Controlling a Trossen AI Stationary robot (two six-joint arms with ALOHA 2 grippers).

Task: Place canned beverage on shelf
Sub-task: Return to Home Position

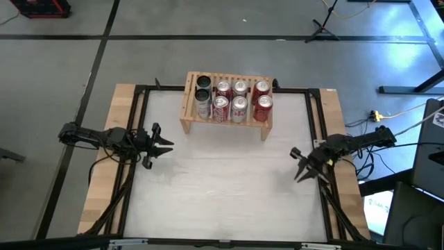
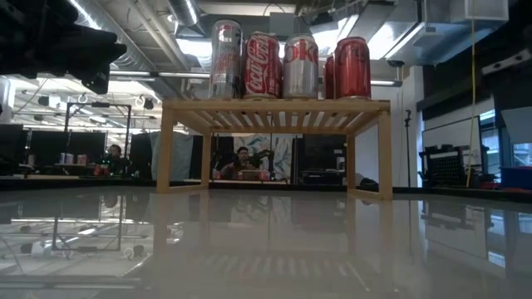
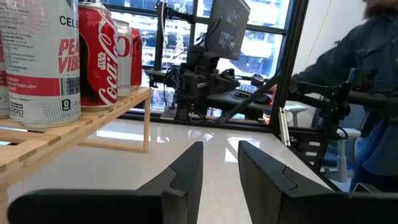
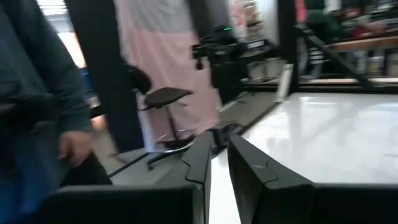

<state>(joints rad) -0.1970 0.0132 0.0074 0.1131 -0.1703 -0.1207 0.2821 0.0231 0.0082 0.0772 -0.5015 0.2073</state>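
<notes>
The light-wood shelf (image 1: 225, 114) stands on its two side legs at the table's far middle; it also shows in the low view (image 2: 274, 108). Several cans (image 1: 232, 101) stand upright on its slatted top in two rows, red and silver ones (image 2: 287, 66), also seen in the left wrist view (image 3: 68, 62). My left gripper (image 1: 166, 146) is open and empty near the table's left edge, in front of and left of the shelf. My right gripper (image 1: 297, 165) is open and empty near the table's right edge. No can is in either gripper.
The white tabletop (image 1: 229, 180) lies bare between the two grippers and in front of the shelf. A black frame (image 1: 139, 125) runs along the table's sides. A person (image 3: 367, 74) stands beyond the table's right side, also in the right wrist view (image 4: 37, 106).
</notes>
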